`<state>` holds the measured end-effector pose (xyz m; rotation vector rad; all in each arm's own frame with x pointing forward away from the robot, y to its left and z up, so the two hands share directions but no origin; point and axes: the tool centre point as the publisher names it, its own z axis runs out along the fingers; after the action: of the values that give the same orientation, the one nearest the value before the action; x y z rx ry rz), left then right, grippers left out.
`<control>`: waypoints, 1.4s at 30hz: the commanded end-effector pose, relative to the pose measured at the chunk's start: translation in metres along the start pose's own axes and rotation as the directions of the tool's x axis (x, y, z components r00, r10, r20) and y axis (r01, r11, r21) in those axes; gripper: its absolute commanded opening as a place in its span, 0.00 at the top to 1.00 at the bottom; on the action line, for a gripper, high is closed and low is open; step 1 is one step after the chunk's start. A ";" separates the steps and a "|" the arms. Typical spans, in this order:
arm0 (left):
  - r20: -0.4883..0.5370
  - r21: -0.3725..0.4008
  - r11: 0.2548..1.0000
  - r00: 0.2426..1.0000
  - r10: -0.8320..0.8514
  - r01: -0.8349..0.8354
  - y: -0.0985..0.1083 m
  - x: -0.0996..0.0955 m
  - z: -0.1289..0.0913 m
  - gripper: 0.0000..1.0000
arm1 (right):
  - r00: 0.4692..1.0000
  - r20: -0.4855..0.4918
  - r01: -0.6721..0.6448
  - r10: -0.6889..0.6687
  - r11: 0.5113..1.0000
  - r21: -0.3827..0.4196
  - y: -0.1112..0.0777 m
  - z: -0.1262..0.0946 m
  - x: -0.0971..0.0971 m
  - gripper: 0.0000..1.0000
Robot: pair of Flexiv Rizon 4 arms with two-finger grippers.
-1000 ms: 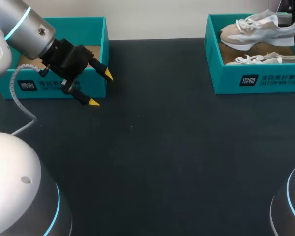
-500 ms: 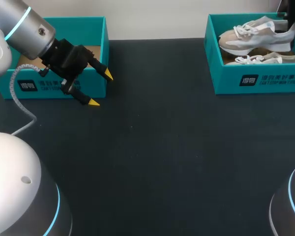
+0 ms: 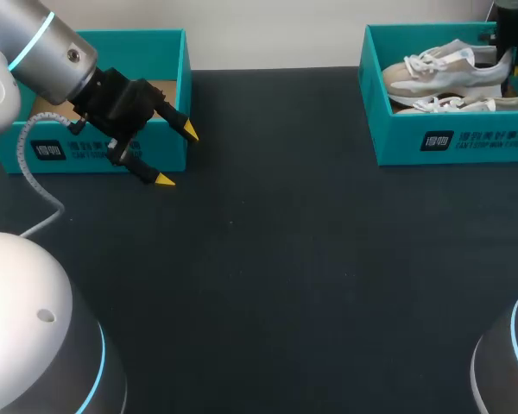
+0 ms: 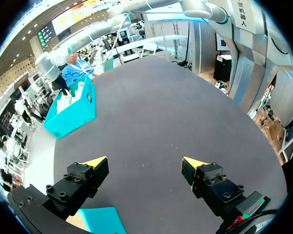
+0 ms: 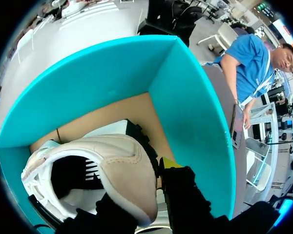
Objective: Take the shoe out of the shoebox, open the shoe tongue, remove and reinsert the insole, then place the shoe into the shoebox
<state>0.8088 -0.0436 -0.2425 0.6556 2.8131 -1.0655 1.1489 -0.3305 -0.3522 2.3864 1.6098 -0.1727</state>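
The shoe [image 3: 445, 71] is inside the shoebox [image 3: 453, 142], at the far right corner of the table [image 3: 285, 259]. It lies beside a second shoe [image 3: 466, 104]. Its long axis goes across the table: the toe points to the table's middle and the heel points outward, to the side where my right arm comes in. So the right arm is clearly the nearer one.

The right tool [image 5: 141, 190] reaches down into the box at the heel end. In the right wrist view the heel collar sits between the fingers. One yellow tip [image 5: 168, 163] is just outside the heel, the other finger is hidden by the shoe. I judge that the tool is clamped on the heel. To come out, the shoe must go up over the box wall, toe trailing.

The left tool [image 3: 176, 155] hangs with its fingers wide apart and nothing between them, in front of the other teal box [image 3: 112, 155], well apart from the shoe.
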 end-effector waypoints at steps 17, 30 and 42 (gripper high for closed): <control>-0.001 -0.002 1.000 1.000 0.000 0.000 0.000 0.000 0.000 0.00 | 1.000 0.007 0.028 -0.028 0.999 0.040 0.009 0.021 0.006 0.85; -0.001 -0.002 1.000 1.000 0.000 0.000 0.000 0.000 0.000 0.00 | 1.000 -0.006 0.025 -0.024 0.999 0.021 0.003 0.007 0.003 0.59; -0.001 -0.002 1.000 1.000 0.000 0.000 0.000 0.000 0.000 0.00 | 0.999 -0.017 0.035 -0.036 0.999 -0.028 -0.016 -0.027 -0.004 0.51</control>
<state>0.8088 -0.0437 -0.2425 0.6556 2.8131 -1.0655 1.1530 -0.3256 -0.3418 2.3727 1.6644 -0.1761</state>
